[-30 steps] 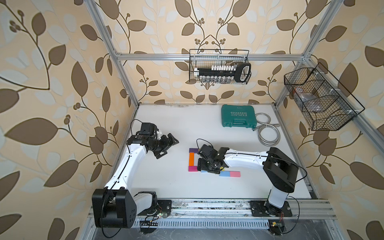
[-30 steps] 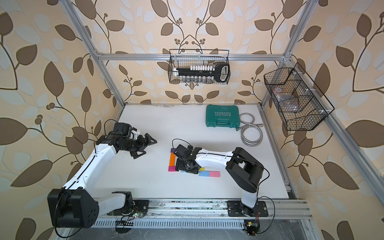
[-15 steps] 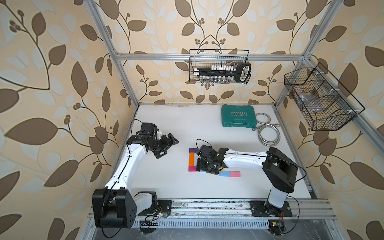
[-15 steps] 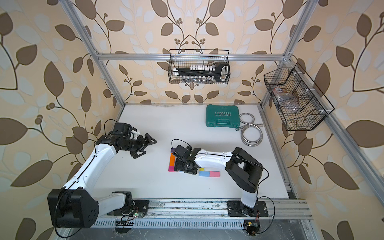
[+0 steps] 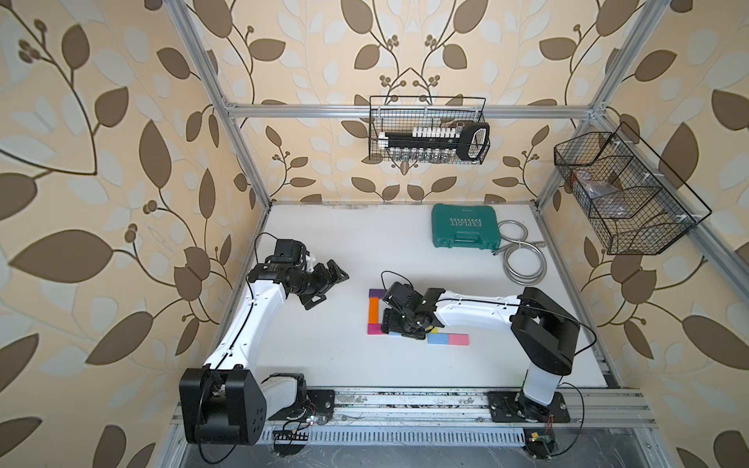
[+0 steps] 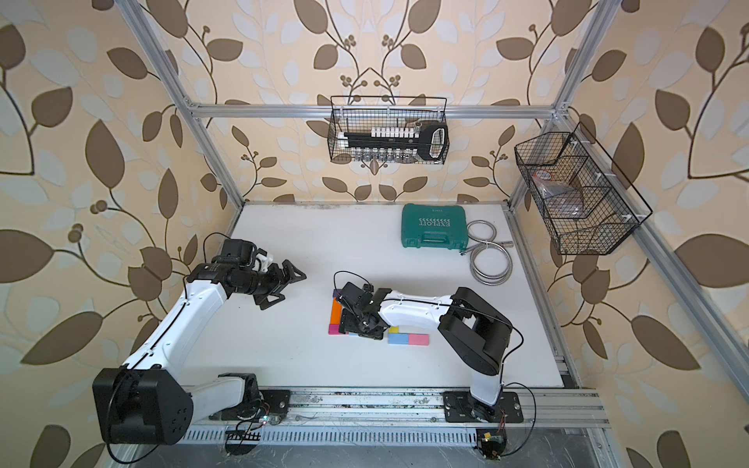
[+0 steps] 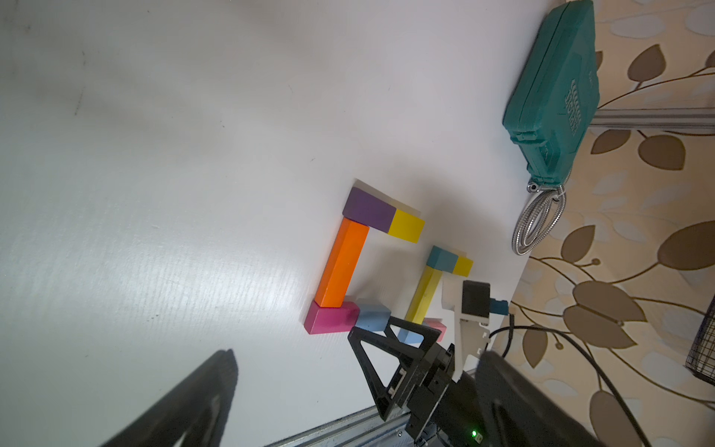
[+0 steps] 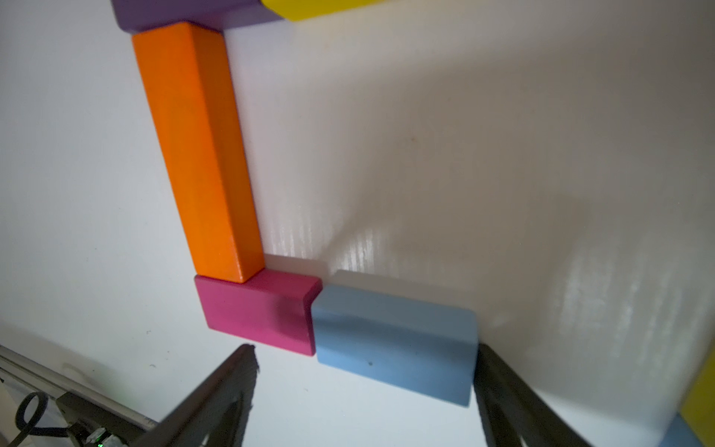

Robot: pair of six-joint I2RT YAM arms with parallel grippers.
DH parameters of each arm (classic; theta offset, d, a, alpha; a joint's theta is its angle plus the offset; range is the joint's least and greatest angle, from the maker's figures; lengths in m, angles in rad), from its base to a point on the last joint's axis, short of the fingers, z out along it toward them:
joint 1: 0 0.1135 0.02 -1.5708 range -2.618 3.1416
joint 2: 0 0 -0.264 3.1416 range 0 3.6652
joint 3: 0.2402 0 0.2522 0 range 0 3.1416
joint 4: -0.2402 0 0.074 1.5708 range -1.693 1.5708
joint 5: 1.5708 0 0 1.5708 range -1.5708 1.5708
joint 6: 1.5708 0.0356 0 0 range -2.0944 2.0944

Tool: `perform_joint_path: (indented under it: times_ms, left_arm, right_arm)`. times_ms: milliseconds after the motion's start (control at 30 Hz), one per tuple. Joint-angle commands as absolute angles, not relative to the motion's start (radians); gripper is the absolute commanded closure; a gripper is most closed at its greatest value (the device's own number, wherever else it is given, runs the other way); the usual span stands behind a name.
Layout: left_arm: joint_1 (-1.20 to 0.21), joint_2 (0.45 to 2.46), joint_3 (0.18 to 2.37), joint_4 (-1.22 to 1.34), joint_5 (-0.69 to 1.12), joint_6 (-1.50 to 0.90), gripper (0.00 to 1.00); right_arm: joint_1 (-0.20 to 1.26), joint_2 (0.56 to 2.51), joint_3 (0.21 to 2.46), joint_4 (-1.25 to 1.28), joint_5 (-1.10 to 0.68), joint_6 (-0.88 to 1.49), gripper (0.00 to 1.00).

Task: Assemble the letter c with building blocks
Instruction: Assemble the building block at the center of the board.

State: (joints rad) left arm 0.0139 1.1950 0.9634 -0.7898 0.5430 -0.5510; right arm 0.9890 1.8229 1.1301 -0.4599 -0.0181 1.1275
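Spread wide and empty, the left gripper is held above the table at about 9 o'clock of the building blocks, well apart from them. It is judged to be parked there so that the work is left clear and can be watched by its wrist camera. The left arm is raised from the near rail, with its wrist turned toward 3 o'clock.

Near the table's middle the C is laid flat, its mouth facing 3 o'clock in the top views. An orange bar forms the spine. A purple block and a yellow block form the far leg. A magenta block and a light blue block form the near leg.

The right gripper is lowered over that near leg with its jaws parted, and nothing is pinched. One finger seems to be set against the light blue block's free end, probably to press it home against the magenta block. The other finger is kept just off the magenta block. The right arm is folded at the elbow, with its forearm stretched low toward 9 o'clock.

Spare blocks, among them a yellow bar and a teal block, are left at 3 to 4 o'clock of the C. A green tool case lies at 1 o'clock.
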Motion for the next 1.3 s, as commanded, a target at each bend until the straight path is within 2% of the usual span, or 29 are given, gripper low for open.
perform_joint_path:
  times_ms: [0,500,1267]
  left_arm:
    - [0.016,1.169,0.991,-0.79,0.555,-0.555,0.01]
    - [0.017,1.161,0.996,-0.798,0.555,-0.556,0.01]
    - [0.017,1.166,0.991,-0.791,0.555,-0.559,0.01]
  right_arm:
    - [1.014,1.773,1.132,-0.501,0.016,1.14,0.15]
    - [1.092,1.826,1.183,-0.505,0.013,1.163,0.15]
    - [1.065,1.88,1.212,-0.514,0.02,1.138,0.15]
